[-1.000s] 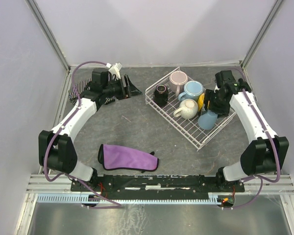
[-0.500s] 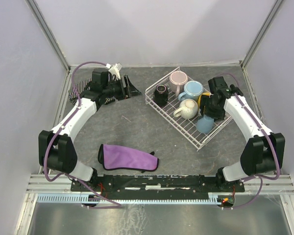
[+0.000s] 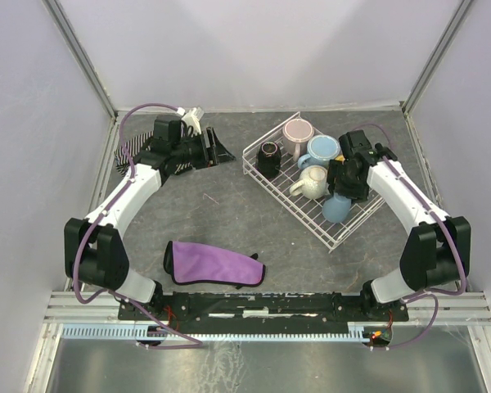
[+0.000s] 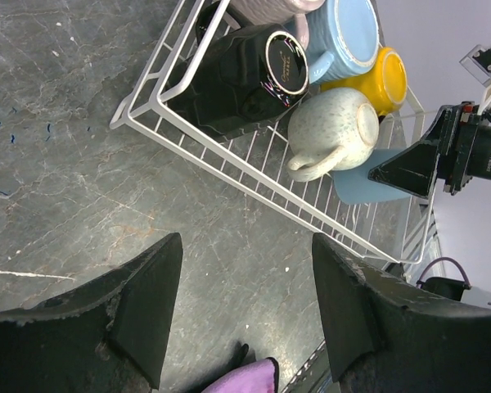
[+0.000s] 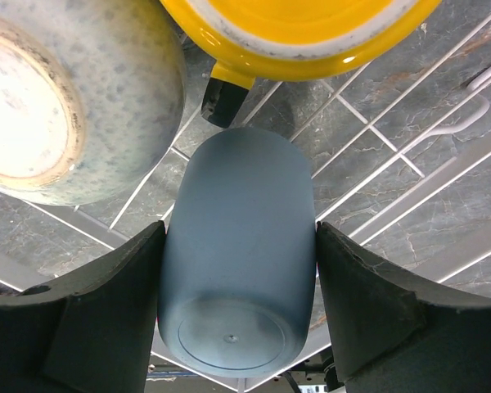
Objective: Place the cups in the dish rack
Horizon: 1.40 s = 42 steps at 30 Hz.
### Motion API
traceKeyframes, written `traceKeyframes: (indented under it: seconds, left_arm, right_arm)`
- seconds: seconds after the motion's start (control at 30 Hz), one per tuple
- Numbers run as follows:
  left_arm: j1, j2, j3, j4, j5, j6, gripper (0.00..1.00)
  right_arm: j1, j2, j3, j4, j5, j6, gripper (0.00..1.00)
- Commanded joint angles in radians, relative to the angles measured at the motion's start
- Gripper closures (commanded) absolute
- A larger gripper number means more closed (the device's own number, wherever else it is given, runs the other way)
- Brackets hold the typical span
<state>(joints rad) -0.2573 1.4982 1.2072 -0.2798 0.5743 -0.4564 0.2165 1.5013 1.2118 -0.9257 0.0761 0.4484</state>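
Observation:
The white wire dish rack [image 3: 309, 219] stands at the back right. In it are a black cup [image 3: 269, 155], a pale pink cup [image 3: 297, 131], a light blue cup [image 3: 321, 150], a cream mug [image 3: 313, 182] and a yellow cup [image 5: 295, 33], largely hidden from above by my right arm. My right gripper [image 3: 341, 193] is shut on the dusty-blue handleless cup [image 5: 237, 246], base toward the wrist camera, over the rack's wires beside the cream mug [image 5: 74, 106]. My left gripper [image 4: 245, 239] hangs open and empty over bare table, left of the rack [image 4: 229, 160].
A purple cloth [image 3: 213, 264] lies at the front centre of the grey table. A striped cloth [image 3: 129, 154] sits at the back left under my left arm. Enclosure walls and metal posts close in the sides and back.
My right gripper has carried the dusty-blue cup leftward, further in over the rack and closer to the cream mug. The left arm has stayed put.

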Motion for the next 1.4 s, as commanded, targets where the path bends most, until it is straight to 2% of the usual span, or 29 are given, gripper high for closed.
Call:
traceKeyframes:
  seconds: [0.0, 0.03, 0.13, 0.27, 0.4, 0.5, 0.63, 0.87, 1.07, 1.27, 1.37]
  left_arm:
    - [0.001, -0.048, 0.028, 0.001, -0.011, 0.042, 0.29]
    - [0.001, -0.047, 0.028, -0.001, -0.011, 0.042, 0.29]
    - [0.001, -0.047, 0.028, -0.001, -0.011, 0.042, 0.29]
    - [0.001, -0.048, 0.026, -0.001, -0.011, 0.042, 0.29]
    - [0.000, -0.048, 0.020, -0.001, -0.013, 0.044, 0.29]
    - [0.001, -0.049, 0.016, 0.000, -0.014, 0.043, 0.29]
    - [0.001, -0.052, 0.015, 0.002, -0.015, 0.041, 0.28]
    - [0.001, -0.061, 0.015, 0.000, -0.033, 0.044, 0.28]
    - [0.010, -0.101, -0.001, 0.012, -0.168, 0.041, 0.24]
    - [0.013, -0.146, -0.026, 0.076, -0.357, 0.029, 0.00]
    - [0.013, -0.179, -0.027, 0.102, -0.422, 0.073, 0.01]
  right_arm:
    - [0.008, -0.011, -0.004, 0.040, 0.039, 0.010, 0.64]
    - [0.009, -0.012, -0.005, 0.040, 0.040, 0.009, 0.58]
    - [0.008, -0.021, -0.010, 0.044, 0.043, 0.009, 0.48]
    - [0.010, -0.033, -0.007, 0.041, 0.044, 0.006, 0.38]
    - [0.010, -0.047, 0.007, 0.039, 0.035, 0.005, 0.24]
    - [0.010, -0.047, 0.024, 0.030, 0.030, 0.005, 0.18]
    - [0.011, -0.049, 0.045, 0.014, 0.030, -0.004, 0.00]
    - [0.010, -0.088, 0.079, -0.014, 0.055, -0.010, 0.00]
    - [-0.009, -0.142, 0.247, -0.114, 0.114, -0.046, 0.00]
    - [-0.237, -0.159, 0.343, -0.071, 0.036, -0.075, 0.00]
    - [-0.317, -0.154, 0.366, -0.040, 0.023, -0.106, 0.00]
